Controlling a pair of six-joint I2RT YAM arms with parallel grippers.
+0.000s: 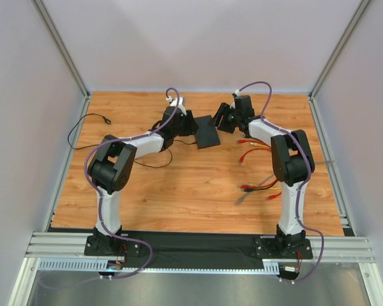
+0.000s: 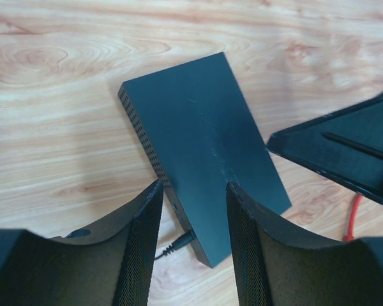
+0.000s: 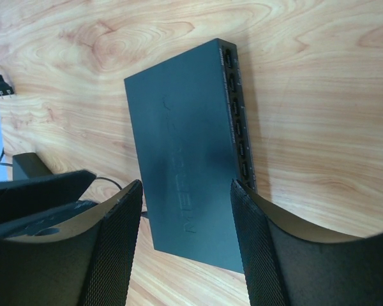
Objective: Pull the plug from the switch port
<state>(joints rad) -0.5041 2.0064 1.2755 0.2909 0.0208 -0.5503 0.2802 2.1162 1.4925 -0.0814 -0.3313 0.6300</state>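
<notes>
Nearest you, loose red cables [image 1: 258, 187] lie on the right side of the table, none reaching the switch [image 2: 198, 140]. Further out, your left gripper [image 2: 195, 191] hangs part open, holding nothing, over one end of the switch. The black plug [image 2: 179, 243] sits just beside its fingertip, pushed into the vented long side. Your right gripper [image 3: 186, 188] is likewise spread and empty, on the side with the row of sockets [image 3: 236, 127], which look bare. The switch lies flat, mid-table, long axis running away from you, so the plug faces left: the left gripper is nearer, and I judge the pull goes leftward
</notes>
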